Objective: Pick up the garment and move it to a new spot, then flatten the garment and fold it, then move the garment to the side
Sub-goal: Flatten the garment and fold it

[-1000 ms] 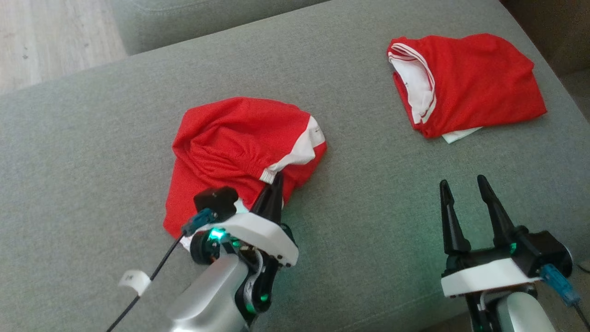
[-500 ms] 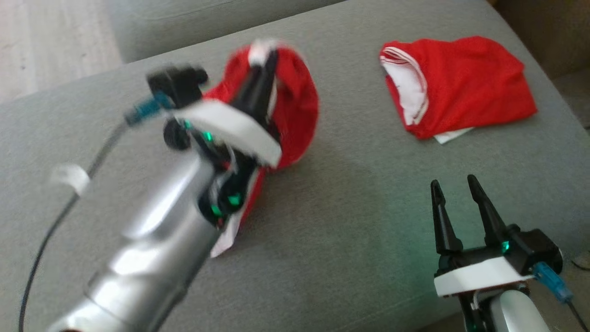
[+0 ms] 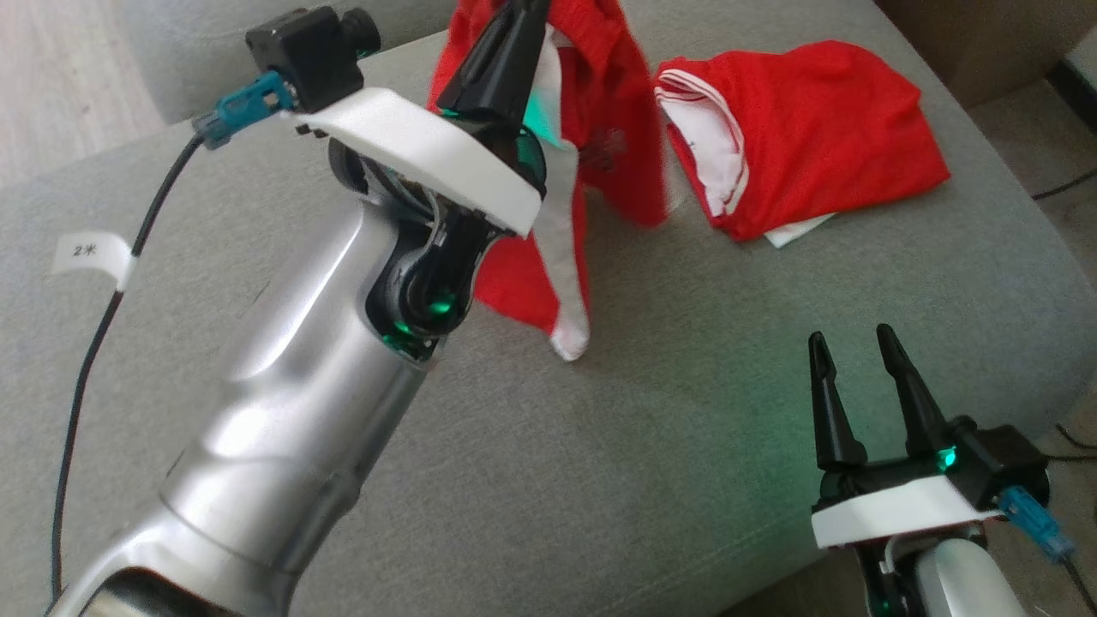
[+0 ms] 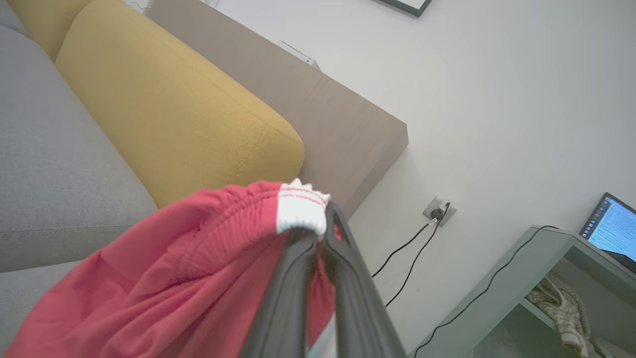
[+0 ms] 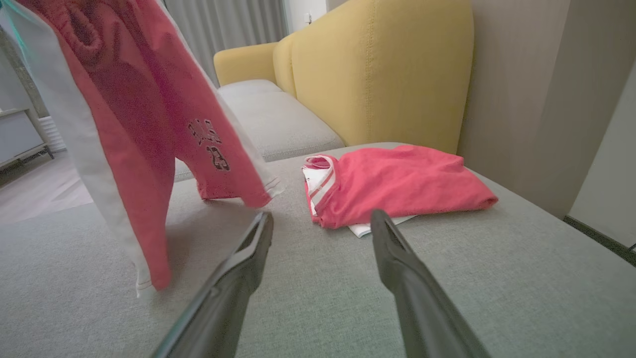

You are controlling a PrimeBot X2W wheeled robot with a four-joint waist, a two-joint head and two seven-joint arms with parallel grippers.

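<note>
My left gripper (image 4: 325,223), held high, clamps the waistband (image 4: 300,211) of the red shorts (image 5: 124,99); my right gripper (image 3: 848,343) sits low, fingers (image 3: 830,411) apart. The cable tag (image 3: 90,253) reads "2米".

Garment (image 3: 626,94): red mesh cloth, matt, white trim. Sofa seat (image 3: 600,480): grey woven fabric, matt, slightly rough. Left forearm (image 3: 283,411): glossy silver shell. Right gripper (image 3: 850,336): matt blk plastic.
</note>
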